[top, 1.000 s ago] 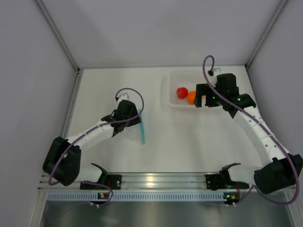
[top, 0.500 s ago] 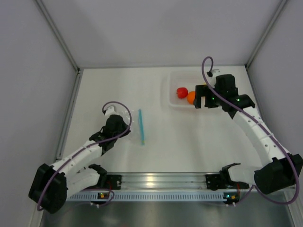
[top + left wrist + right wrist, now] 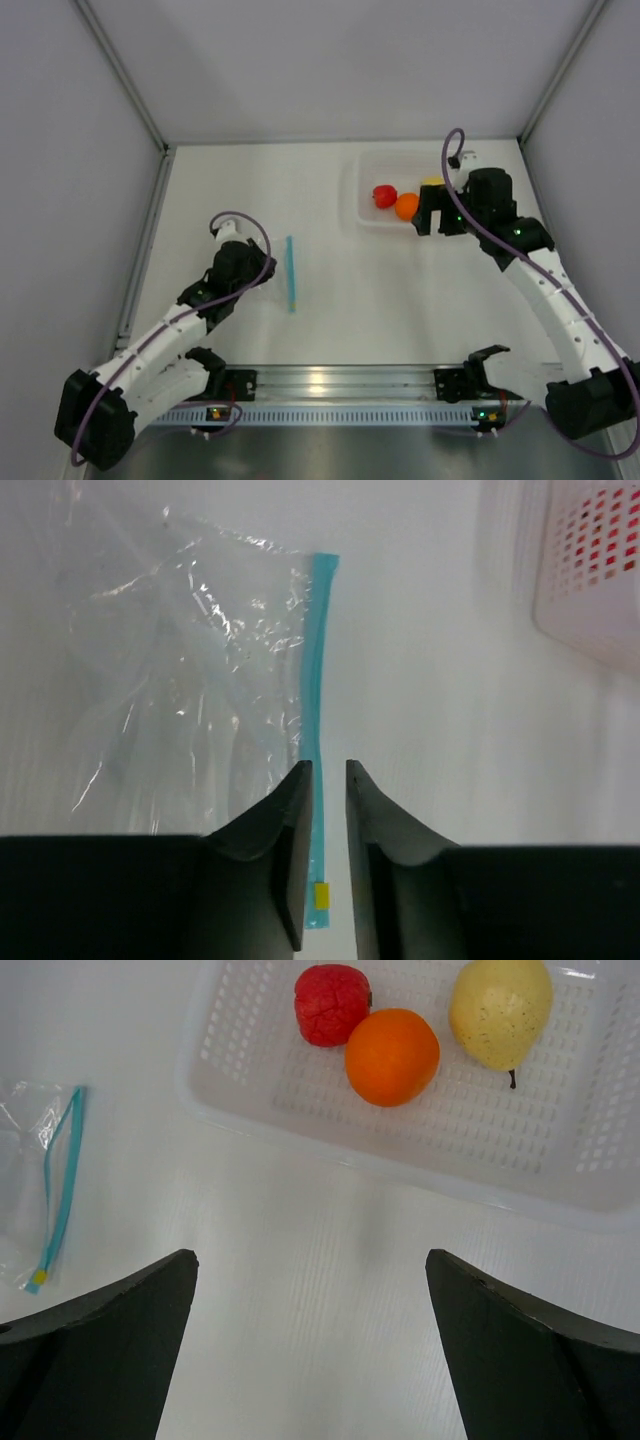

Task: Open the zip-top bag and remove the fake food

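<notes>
Three pieces of fake food (image 3: 391, 1056) (red, orange, a yellow pear) sit in the white tray (image 3: 400, 1150), well apart from the zip-top bag (image 3: 190, 680), which lies flat and empty on the worktop (image 3: 350, 300). Within the last second the left gripper (image 3: 327, 770) has drawn back off the bag; its jaws stand nearly closed, holding nothing. The right gripper (image 3: 310, 1257) hangs wide open and empty beside the tray. The task looks finished.

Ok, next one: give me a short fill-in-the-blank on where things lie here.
The orange fruit lies in the perforated tray between the red fruit and the yellow ____.
The zip-top bag lies flat, holding ____ fruit.
Its zip strip is light ____.
The right gripper has its jaws ____.
Missing: pear; no; blue; open.
</notes>
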